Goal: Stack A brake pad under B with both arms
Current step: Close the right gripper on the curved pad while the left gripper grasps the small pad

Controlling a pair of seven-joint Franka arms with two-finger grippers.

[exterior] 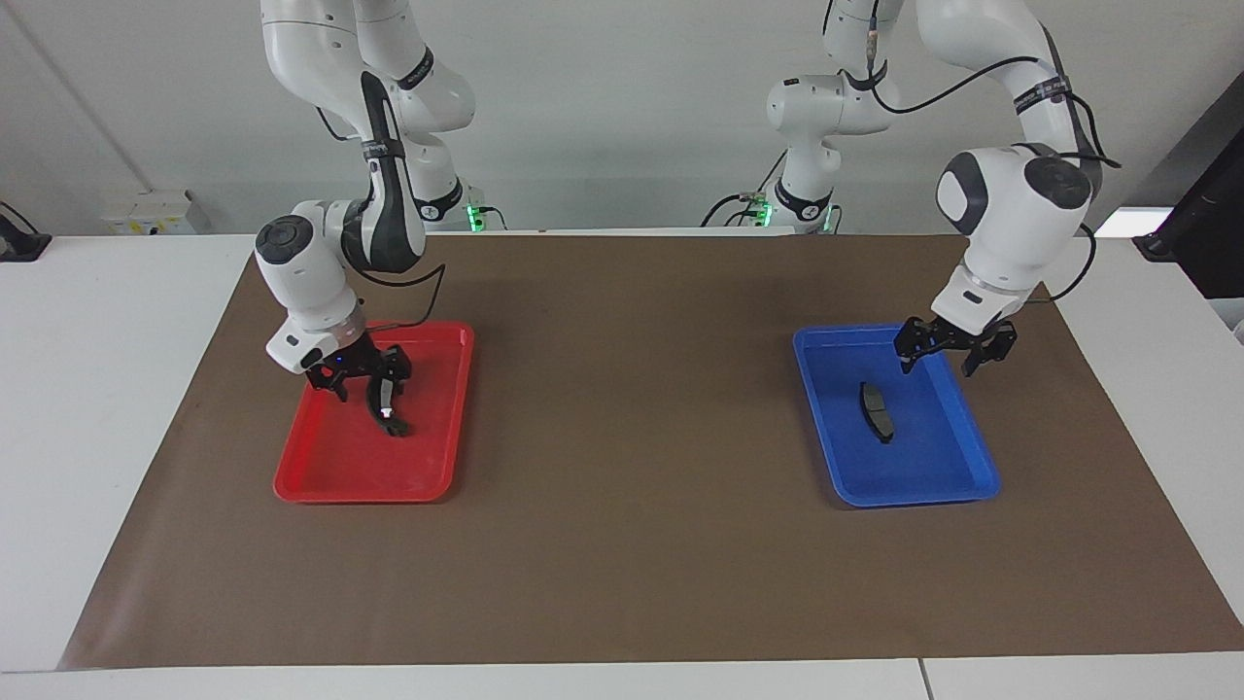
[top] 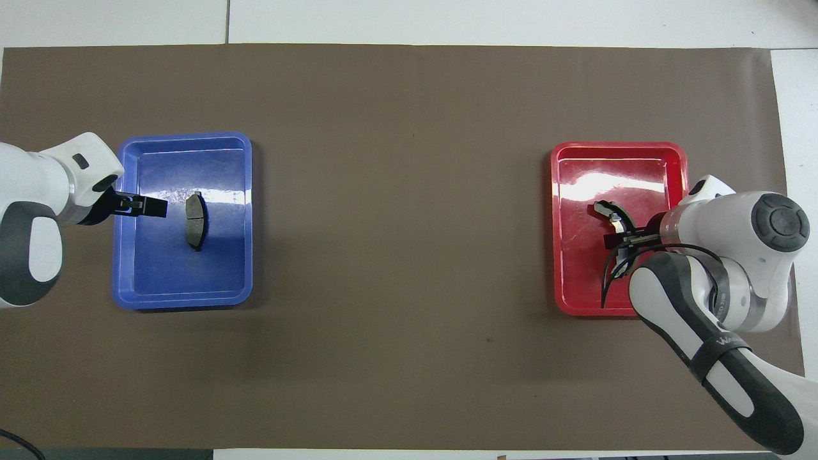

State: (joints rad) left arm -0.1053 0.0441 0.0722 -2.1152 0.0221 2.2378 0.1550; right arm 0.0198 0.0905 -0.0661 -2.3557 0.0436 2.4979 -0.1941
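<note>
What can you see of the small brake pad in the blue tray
The A brake pad is a short, flat, dark-grey piece, nearly straight with rounded edges and a faint line across its middle. It lies flat on the floor of the blue tray, near the centre, touching nothing else. The left gripper hangs open above the tray beside it, not on it.

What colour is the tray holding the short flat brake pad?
Blue. The tray holding the brake pad shows best in the overhead view.

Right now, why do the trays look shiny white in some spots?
Overhead view: lamp glare streaks the blue tray and the red tray, on the half farther from the robots. Facing view: both trays look plain, without white patches.
</note>
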